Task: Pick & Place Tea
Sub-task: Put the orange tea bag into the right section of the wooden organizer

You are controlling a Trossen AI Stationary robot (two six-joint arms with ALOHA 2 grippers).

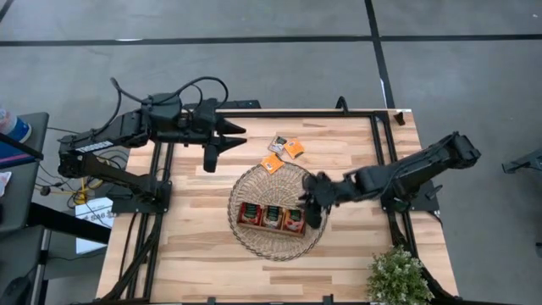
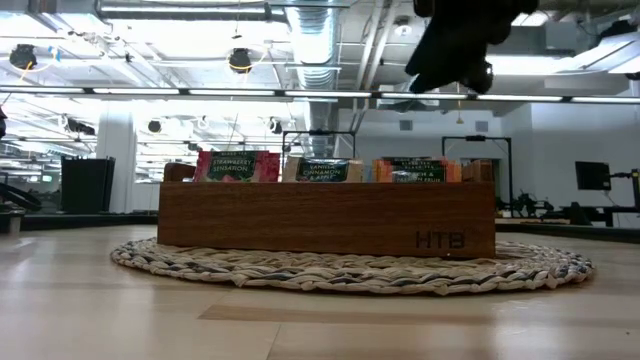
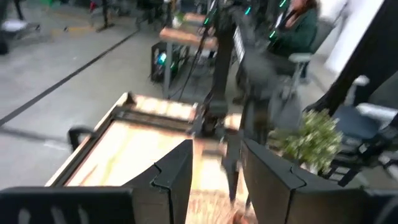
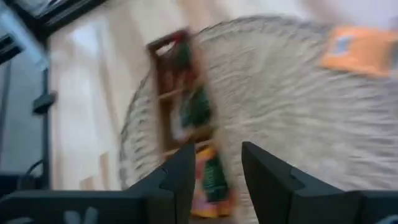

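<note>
Orange sachets (image 1: 286,149) visible from above only.

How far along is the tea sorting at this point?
Done: all three compartments of the wooden tray on the wicker basket hold sachets. In hand: nothing visibly held; the right pincer hovers open over the tray's right end, apparently having just dropped one, while the left pincer waits open above the table's far side. Left: three loose sachets lie beyond the basket.

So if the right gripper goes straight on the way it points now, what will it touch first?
Probably the orange-end compartment of the wooden tray: the right gripper stands open above its sachets. Depth is unclear.
</note>
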